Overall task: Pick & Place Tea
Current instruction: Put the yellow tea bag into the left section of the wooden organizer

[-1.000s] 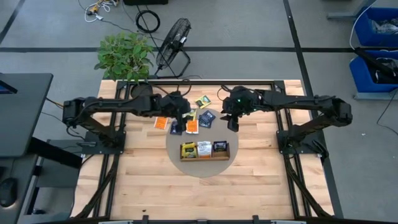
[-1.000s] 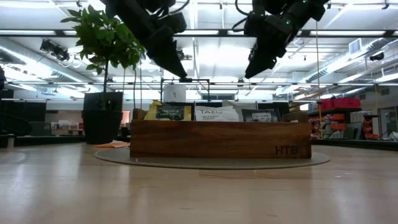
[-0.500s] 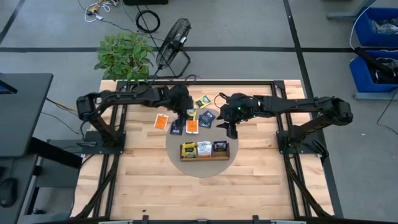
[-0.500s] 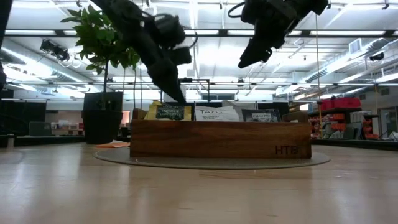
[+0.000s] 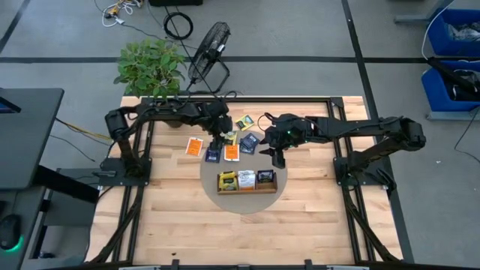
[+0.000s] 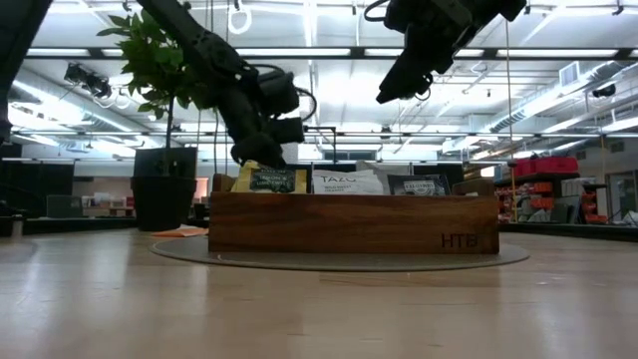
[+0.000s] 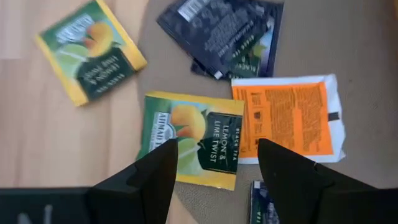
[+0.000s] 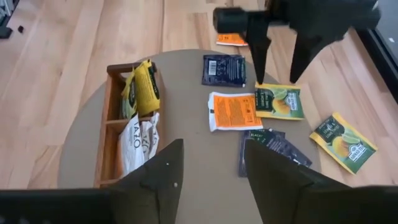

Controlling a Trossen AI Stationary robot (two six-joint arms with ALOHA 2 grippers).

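Note:
Several tea packets lie flat on the round grey mat (image 5: pixel 214 196) and on the wood behind the wooden tray (image 5: pixel 246 189). They include a yellow-green lemon packet (image 7: pixel 189 146), an orange one (image 7: pixel 286 118), dark blue ones (image 7: pixel 224 34) and a second yellow-green one (image 7: pixel 90 50). The tray holds a yellow (image 8: pixel 146 87), a white (image 8: pixel 137 143) and a dark packet (image 5: pixel 265 178), standing in its compartments. My left gripper (image 7: pixel 217 158) is open, low over the yellow-green lemon packet (image 8: pixel 280 102). My right gripper (image 8: pixel 214 158) is open and empty, high above the mat's right part (image 5: pixel 276 154).
A potted plant (image 5: pixel 150 67) stands on the table's far left part, and a fan beyond the far edge. One orange packet (image 5: pixel 195 147) lies on bare wood left of the mat. The table's near half (image 5: pixel 240 232) is bare wood.
My left gripper has come down from high above the packets behind the tray to just over them, staying open. My right gripper has shifted a little toward the table's left and stays high.

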